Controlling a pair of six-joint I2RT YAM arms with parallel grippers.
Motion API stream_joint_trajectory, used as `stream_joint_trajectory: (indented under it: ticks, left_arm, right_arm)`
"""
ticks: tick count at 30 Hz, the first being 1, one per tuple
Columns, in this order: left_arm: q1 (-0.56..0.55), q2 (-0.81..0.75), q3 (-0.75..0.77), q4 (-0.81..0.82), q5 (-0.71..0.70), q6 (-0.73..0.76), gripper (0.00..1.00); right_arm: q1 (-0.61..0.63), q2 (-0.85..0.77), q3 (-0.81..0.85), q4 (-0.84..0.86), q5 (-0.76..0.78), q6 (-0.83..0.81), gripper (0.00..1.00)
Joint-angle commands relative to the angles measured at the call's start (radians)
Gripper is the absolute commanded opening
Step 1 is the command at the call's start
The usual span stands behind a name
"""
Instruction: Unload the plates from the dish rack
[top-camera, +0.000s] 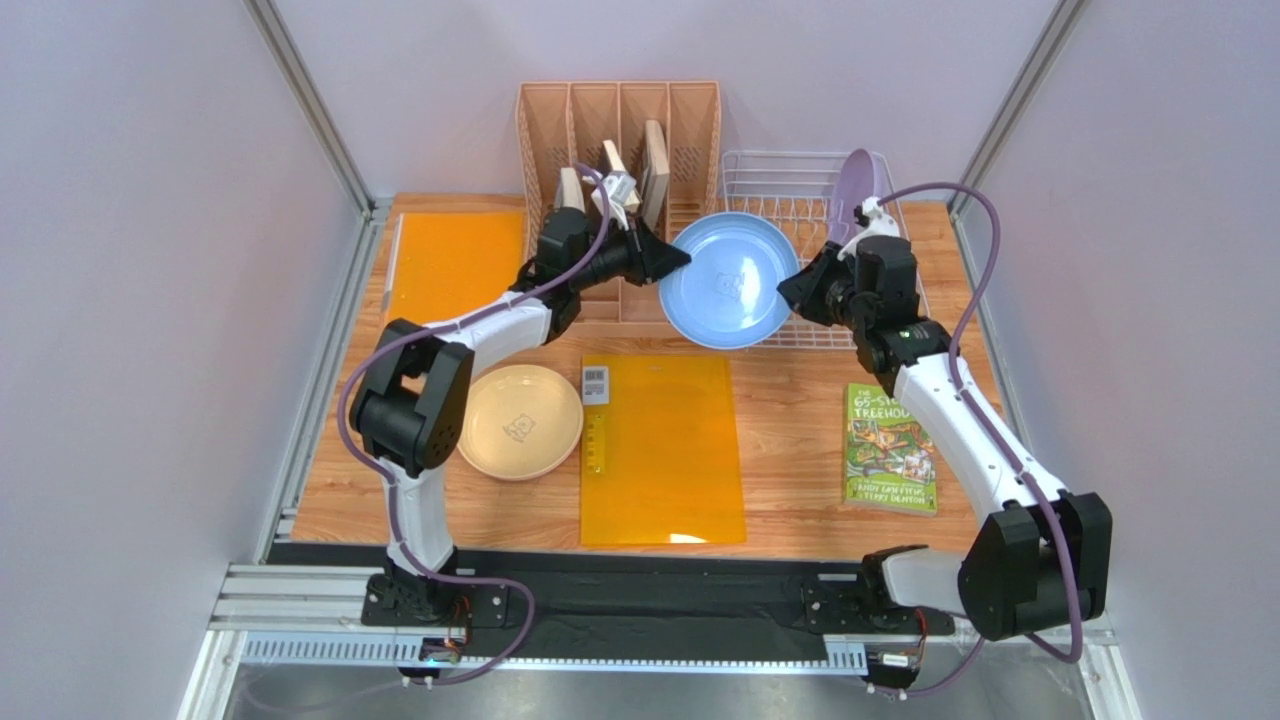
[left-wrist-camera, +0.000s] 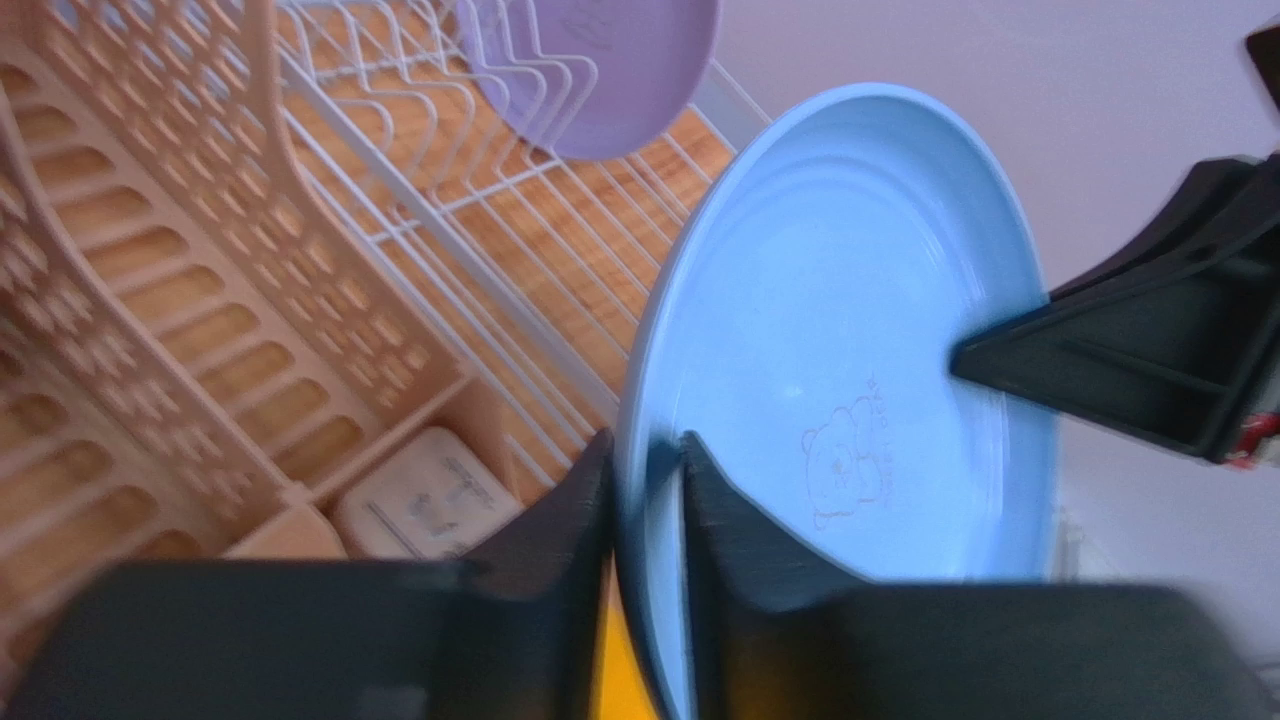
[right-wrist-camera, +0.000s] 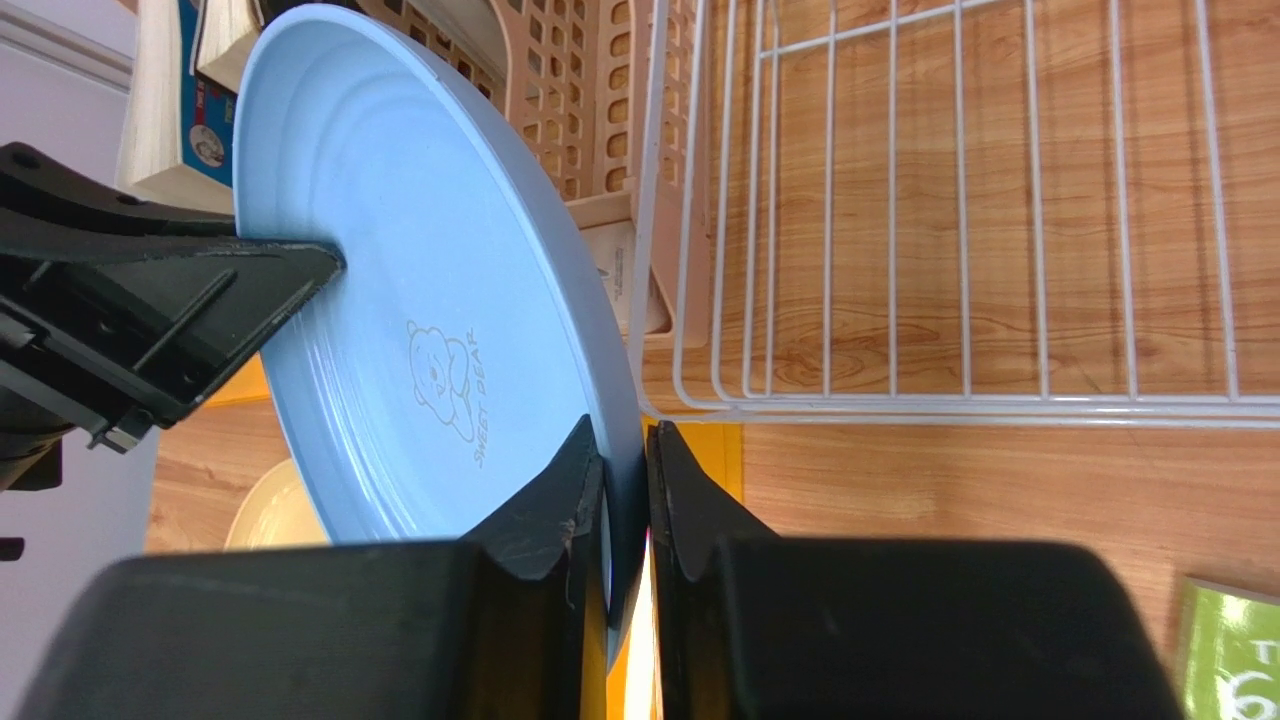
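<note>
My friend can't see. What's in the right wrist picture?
The right gripper pinches the rim of a light blue plate while the left gripper grips its opposite rim. A white wire dish rack sits alongside on the wooden table.

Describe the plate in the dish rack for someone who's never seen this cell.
Find the white wire dish rack at the back right of the table, beside the pink slotted organizer. Standing on edge inside is the lavender plate. It is the only plate racked: the light blue plate is held up in front, the cream plate lies flat at left.
</note>
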Motion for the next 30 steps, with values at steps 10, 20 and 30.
stream_joint_trajectory:
  ticks: [10,20,30]
  left_arm:
    - [-0.018,-0.176,-0.186,-0.055,-0.144,0.074,0.00]
    - [-0.017,-0.645,-0.425,-0.408,-0.624,0.203,0.00]
    - [-0.003,-1.090,-0.776,-0.704,-1.013,0.071,0.00]
  right_arm:
    - [-0.005,-0.061,0.032,0.031,0.081,-0.031,0.78]
    - [-0.077,-0.004,0.184,-0.085,0.356,-0.230,0.86]
    - [-0.143,0.157,0.358,-0.124,0.402,-0.223,0.86]
